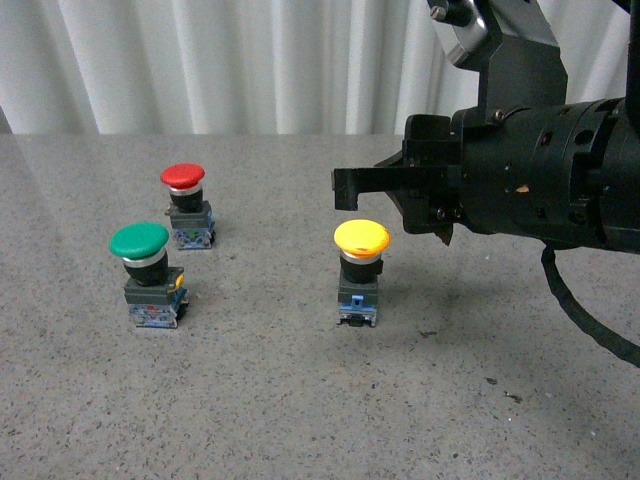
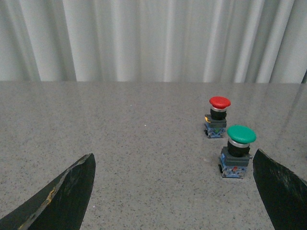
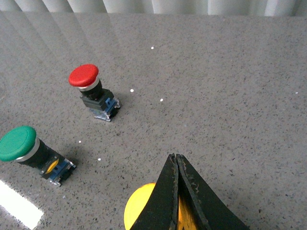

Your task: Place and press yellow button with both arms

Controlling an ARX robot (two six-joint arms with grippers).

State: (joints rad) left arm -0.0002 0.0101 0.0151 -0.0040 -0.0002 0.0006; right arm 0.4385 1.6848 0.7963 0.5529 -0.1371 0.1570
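Lee: status?
Me: yellow button [image 1: 360, 240] is upright on the surface [image 1: 300, 410], standing free, well apart from the green button [image 1: 139, 243] and red button [image 1: 183, 178]. Placing looks done, I'm at the press.
Lee: tools?
Me: right tool [image 1: 346, 188] is pressed together with nothing in it, tips hovering just above the cap. Left tool [image 2: 172, 155] is spread wide and empty, facing green and red. Yellow isn't in its view.
Lee: next?
Me: straight descent onto cap centre. The cap is a smooth glossy dome on a silver collar, with a narrow black neck and a small blocky base. An off-centre push could slip or tip it. The surface is speckled grey and looks polished. I'd want left bracing the base.
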